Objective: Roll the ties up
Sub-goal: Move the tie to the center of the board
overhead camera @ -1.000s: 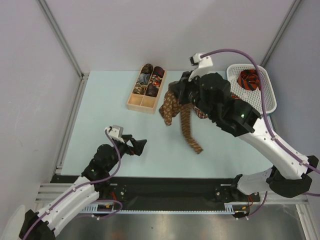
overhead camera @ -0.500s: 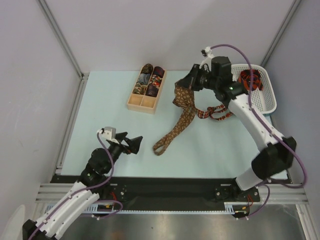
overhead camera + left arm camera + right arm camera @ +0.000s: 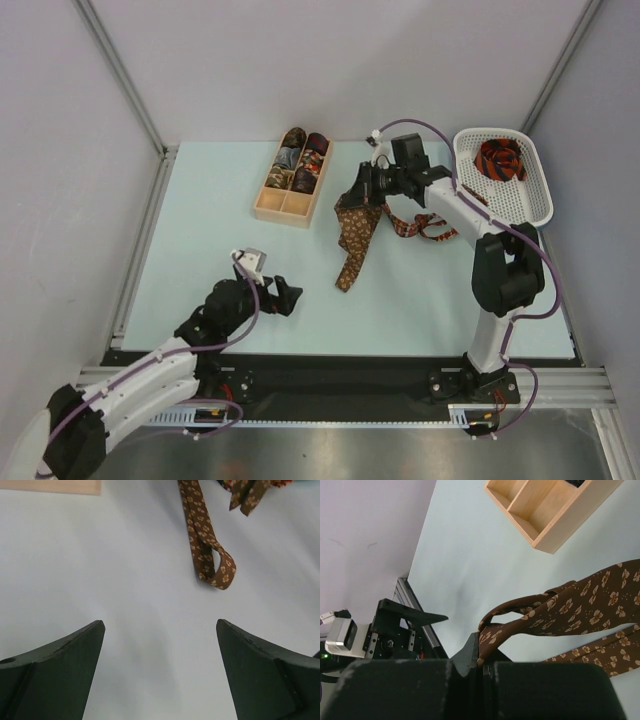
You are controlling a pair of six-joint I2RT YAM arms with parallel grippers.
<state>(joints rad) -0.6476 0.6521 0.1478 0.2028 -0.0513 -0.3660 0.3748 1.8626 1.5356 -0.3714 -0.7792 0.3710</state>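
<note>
2 grippers matter: the right gripper (image 3: 364, 186) is clenched on the long brown gold-flowered fabric tie (image 3: 352, 240), which trails from its grip onto the pale blue table (image 3: 220, 220), while the left gripper (image 3: 160, 627) gapes released, the tie's looped end ahead of it. Rolling well likely means laying the tie flat first, then pinching that end squarely.

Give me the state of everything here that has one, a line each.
right claw, shut on the brown tie.
left claw, open, empty.
brown tie, unrolled, hanging from the right claw, its end on the table.
red patterned tie, unrolled, on the table.
basket, holding a bunched red tie.
wooden box, far compartments filled, near two empty.
</note>
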